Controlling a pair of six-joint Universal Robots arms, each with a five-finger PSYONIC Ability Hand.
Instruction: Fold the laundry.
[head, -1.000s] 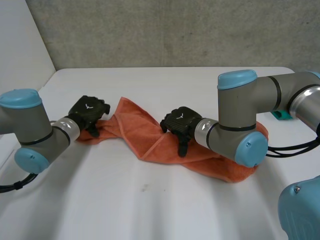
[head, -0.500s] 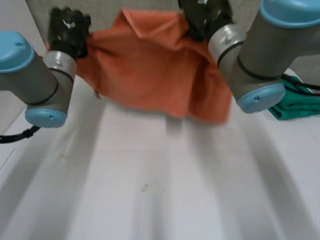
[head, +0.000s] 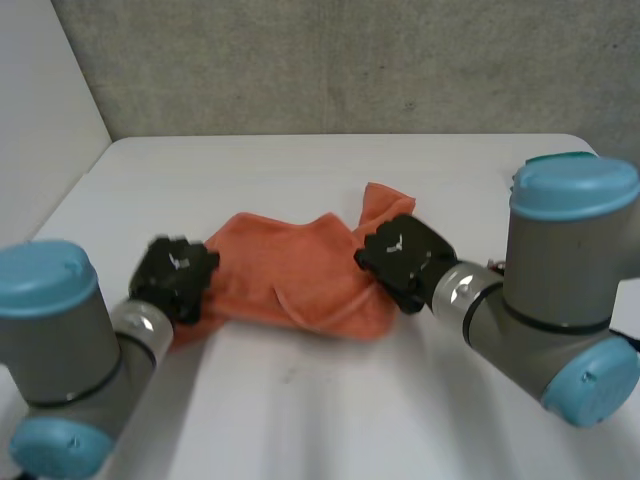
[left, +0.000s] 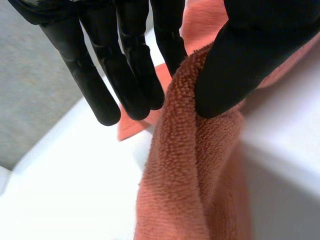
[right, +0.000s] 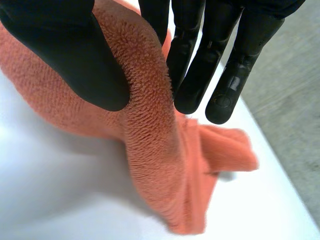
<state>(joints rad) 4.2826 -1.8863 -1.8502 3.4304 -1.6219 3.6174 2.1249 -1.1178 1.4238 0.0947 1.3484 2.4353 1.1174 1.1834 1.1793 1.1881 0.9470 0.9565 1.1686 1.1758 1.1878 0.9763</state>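
Orange towel (head: 290, 275) is lying bunched on bench (head: 300, 410); left robot hand (head: 172, 280) is pinching its left end, thumb to fingers, right robot hand (head: 400, 255) is pinching the right end likewise.

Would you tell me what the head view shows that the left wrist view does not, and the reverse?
Head view: the right hand at the towel's right end, and the whole crumpled towel lying across the table. Left wrist view: the towel's looped pile, and its edge pinched between the left hand's thumb and straight fingers. Shared: the left hand, the orange towel and the white table.
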